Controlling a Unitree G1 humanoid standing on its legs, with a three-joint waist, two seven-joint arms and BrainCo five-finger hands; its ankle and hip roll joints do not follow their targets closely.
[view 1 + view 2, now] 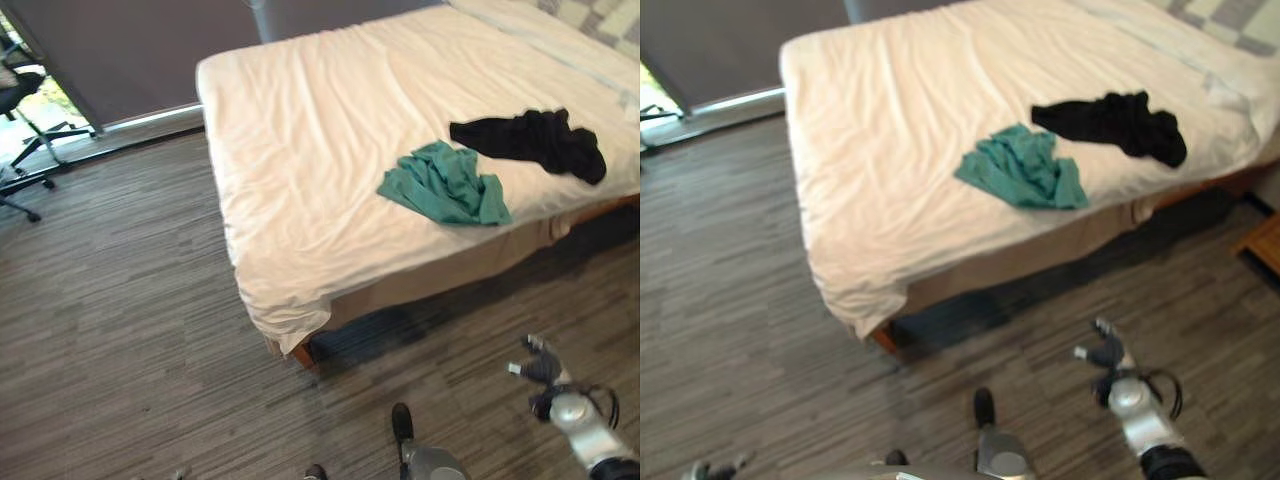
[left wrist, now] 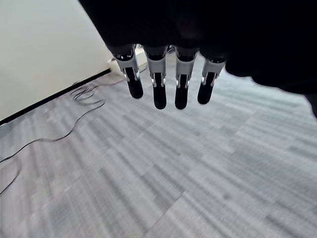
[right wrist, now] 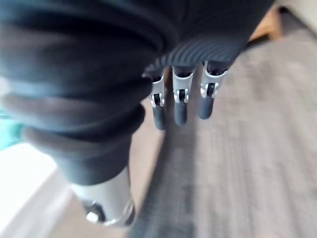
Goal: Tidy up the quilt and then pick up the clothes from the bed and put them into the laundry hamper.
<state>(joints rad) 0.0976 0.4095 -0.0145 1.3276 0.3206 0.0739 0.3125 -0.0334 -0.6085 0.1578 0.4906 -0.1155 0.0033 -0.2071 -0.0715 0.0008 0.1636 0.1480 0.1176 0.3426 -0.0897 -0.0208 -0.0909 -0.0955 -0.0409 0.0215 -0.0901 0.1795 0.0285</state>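
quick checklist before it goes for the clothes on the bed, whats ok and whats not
1. Quilt tidied: ok, it lies spread flat over the bed with only light wrinkles.
2. Clothes located: ok, a green garment and a black garment lie near the bed's near edge, right next to each other.
3. Right hand free: ok, fingers relaxed, holding nothing, low over the floor short of the bed.
4. Left hand free: ok, straight fingers over bare floor, nothing held.
5. Hands within reach of the clothes: not ok, both hang over the floor, away from the bed.
6. Laundry hamper located: cannot tell.
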